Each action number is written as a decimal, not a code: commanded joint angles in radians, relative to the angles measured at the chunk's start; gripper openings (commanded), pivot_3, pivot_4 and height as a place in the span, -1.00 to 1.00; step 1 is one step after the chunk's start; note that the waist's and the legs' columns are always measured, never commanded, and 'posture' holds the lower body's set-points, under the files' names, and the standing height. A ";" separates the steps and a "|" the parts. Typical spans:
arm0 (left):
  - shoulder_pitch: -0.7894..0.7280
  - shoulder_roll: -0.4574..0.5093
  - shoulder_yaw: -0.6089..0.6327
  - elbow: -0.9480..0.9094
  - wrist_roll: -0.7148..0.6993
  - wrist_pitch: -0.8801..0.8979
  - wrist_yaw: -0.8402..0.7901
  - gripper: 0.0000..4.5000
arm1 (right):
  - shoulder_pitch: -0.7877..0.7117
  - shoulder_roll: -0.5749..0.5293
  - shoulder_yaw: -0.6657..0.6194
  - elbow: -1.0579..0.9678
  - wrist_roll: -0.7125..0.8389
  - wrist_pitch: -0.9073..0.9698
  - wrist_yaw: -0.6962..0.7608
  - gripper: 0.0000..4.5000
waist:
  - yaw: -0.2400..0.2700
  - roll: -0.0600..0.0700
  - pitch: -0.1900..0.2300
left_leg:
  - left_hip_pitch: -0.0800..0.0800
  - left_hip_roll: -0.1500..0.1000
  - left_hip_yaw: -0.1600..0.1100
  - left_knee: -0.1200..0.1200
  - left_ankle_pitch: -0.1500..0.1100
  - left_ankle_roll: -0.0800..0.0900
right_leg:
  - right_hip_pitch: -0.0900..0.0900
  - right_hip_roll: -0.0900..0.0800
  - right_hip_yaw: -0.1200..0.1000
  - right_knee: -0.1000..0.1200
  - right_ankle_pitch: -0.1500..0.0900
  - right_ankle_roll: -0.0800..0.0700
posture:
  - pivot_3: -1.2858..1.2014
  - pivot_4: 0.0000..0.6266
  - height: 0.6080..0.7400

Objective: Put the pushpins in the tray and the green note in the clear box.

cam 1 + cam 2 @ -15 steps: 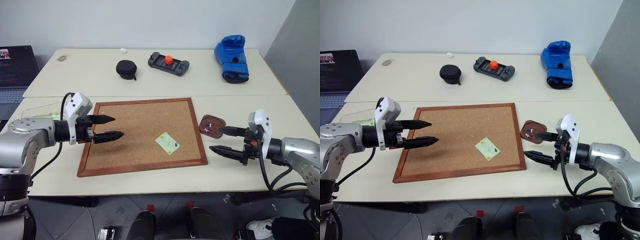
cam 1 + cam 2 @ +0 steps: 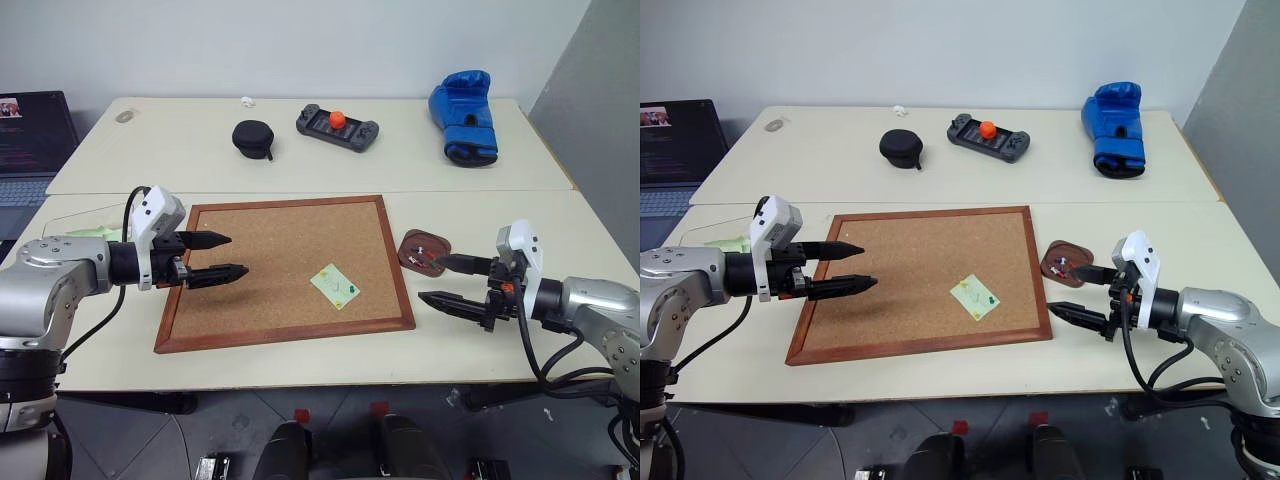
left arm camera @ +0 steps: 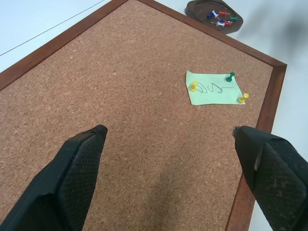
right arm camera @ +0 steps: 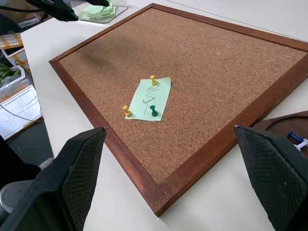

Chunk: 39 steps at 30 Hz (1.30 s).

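On the cork board [image 2: 285, 270], three pushpins [image 3: 230, 76] are pinning the green note [image 2: 335, 286]; at nine and three o'clock, left gripper [image 2: 218, 256] and right gripper [image 2: 445, 281] are hovering wide open, empty.

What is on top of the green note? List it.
Three pushpins stand on the green note: two yellow, one green, plus a pen scribble. The cork board beneath it is covered.
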 commanded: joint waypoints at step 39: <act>0.202 -0.395 -0.153 0.050 0.249 -0.398 0.285 -0.99 | -0.326 0.450 0.486 0.407 -0.430 -0.443 -0.095 1.00 | 0.000 0.000 0.000 | 0.001 0.000 -0.006 0.002 0.000 0.000 | 0.000 -0.001 0.000 0.002 0.001 0.000 | 0.03 -0.52 1.00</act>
